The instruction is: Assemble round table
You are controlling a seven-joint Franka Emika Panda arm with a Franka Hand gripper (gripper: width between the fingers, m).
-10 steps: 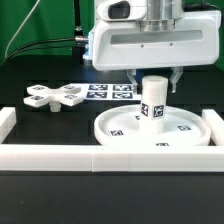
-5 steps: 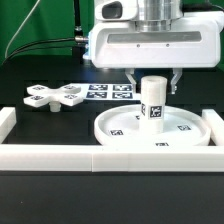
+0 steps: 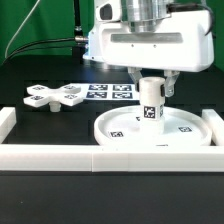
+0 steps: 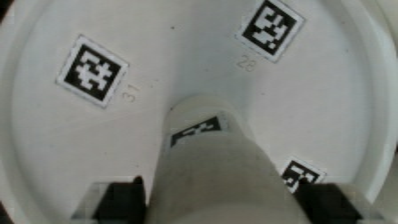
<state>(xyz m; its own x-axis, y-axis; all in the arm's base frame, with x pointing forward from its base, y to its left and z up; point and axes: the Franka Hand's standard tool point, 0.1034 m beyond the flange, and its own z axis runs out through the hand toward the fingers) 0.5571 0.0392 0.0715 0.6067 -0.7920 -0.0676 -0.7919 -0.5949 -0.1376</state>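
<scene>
The white cylinder leg stands upright in the middle of the rimmed disc top, which lies on the black table at the exterior view's right. My gripper comes down from above, with its black fingers on either side of the leg's upper part, shut on it. In the wrist view the leg runs between the two fingertips of the gripper, above the tagged disc top. The cross-shaped base lies loose at the exterior view's left, apart from the gripper.
The marker board lies flat behind the disc top. A long white blocky border rail runs along the front, with end pieces at both sides.
The fingers, shut on the leg before, are still shut on it. The hand has turned about the leg's axis, and the leg's tag has shifted slightly.
</scene>
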